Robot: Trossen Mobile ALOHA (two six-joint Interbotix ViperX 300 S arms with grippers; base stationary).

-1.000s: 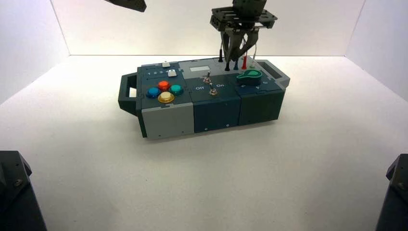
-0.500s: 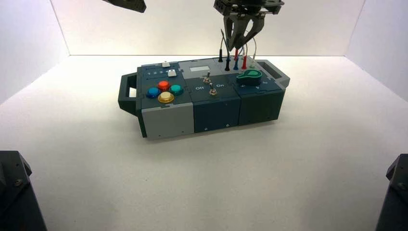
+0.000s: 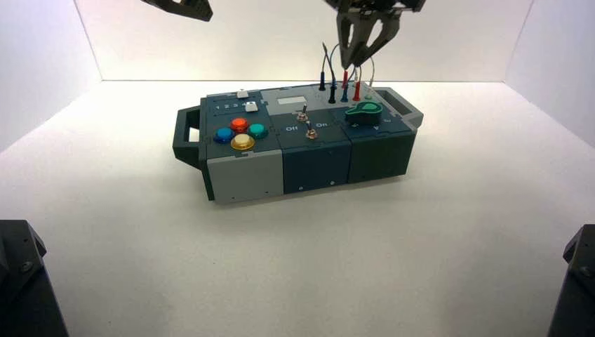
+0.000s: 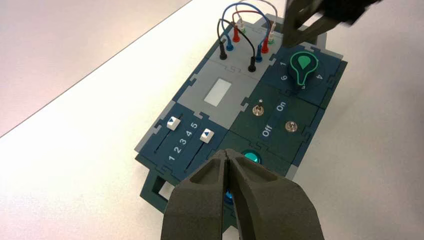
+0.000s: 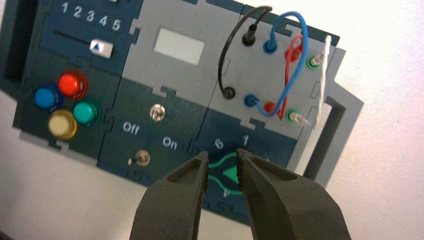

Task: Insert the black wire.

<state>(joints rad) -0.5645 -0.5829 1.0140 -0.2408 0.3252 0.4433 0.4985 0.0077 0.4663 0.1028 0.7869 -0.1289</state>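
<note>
A box of buttons, switches and wires stands on a pale table. The black wire (image 4: 240, 29) arches over the grey panel (image 4: 239, 85) at the box's far right, both of its black plugs seated in sockets, beside the blue wire (image 4: 247, 5). The right gripper (image 5: 222, 162) is above the box, near the wires but touching none, its fingers a little apart with nothing between them. The left gripper (image 4: 226, 152) waits off to the box's left, its fingers together and empty. The task looks done: both ends appear to be in, and what remains is probably only for the right arm to move clear. Whether each plug is pushed fully home I cannot tell. In the high view the right gripper's upper part is cut off by the top edge, and in the right wrist view its fingers partly cover the green knob (image 5: 229, 172).
</note>
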